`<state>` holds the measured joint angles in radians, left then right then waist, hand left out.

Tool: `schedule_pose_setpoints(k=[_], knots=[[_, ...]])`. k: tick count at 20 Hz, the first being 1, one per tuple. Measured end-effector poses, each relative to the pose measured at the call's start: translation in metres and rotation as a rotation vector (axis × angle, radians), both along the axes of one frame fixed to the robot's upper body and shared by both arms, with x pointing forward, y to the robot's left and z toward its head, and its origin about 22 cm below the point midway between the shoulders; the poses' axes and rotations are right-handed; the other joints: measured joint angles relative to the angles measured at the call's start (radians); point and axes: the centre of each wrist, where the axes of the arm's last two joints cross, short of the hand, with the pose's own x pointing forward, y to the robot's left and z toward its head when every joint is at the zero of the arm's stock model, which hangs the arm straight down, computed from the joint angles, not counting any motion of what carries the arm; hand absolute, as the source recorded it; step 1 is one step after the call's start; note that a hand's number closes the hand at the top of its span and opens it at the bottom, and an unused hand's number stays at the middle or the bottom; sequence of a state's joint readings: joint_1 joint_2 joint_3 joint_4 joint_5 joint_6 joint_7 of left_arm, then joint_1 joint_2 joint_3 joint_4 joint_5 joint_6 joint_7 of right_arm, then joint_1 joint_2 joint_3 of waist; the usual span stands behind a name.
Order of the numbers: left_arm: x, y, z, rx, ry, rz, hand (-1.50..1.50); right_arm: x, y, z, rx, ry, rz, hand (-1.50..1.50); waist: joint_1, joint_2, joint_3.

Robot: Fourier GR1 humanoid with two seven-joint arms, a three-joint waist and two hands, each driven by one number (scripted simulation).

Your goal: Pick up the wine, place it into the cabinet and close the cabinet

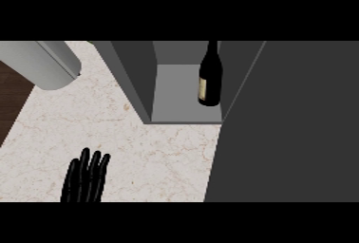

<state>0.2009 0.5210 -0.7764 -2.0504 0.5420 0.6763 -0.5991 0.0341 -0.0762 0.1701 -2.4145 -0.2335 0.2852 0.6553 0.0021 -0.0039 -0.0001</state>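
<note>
A dark wine bottle [209, 78] with a pale label stands upright inside the grey cabinet [184, 97], near the right side of its shelf. The cabinet's dark grey door [288, 123] fills the right part of the view, swung across in front and covering that side. My left hand [84, 178] rests open at the lower left, fingers straight, apart from the bottle and the cabinet. My right hand does not show; it may be hidden behind the door.
The marbled counter top [140, 152] spreads under the cabinet. A grey cylinder-shaped body [45, 64] lies at the upper left. Dark wooden floor [10, 95] shows past the counter's left edge.
</note>
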Motion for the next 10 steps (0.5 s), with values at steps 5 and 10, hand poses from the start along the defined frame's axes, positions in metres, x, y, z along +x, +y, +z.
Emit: schedule_pose_setpoints(k=[5,10], knots=[[0.0,0.026,0.008,0.005,-0.018,0.03,-1.5,-0.008,0.012,-0.009,0.029,0.097,0.065,1.5,-0.001,-0.001,0.0],[0.001,0.048,0.019,-0.002,-0.037,0.069,-1.5,-0.015,0.032,-0.012,0.023,0.118,0.21,1.5,0.001,-0.002,0.0]])
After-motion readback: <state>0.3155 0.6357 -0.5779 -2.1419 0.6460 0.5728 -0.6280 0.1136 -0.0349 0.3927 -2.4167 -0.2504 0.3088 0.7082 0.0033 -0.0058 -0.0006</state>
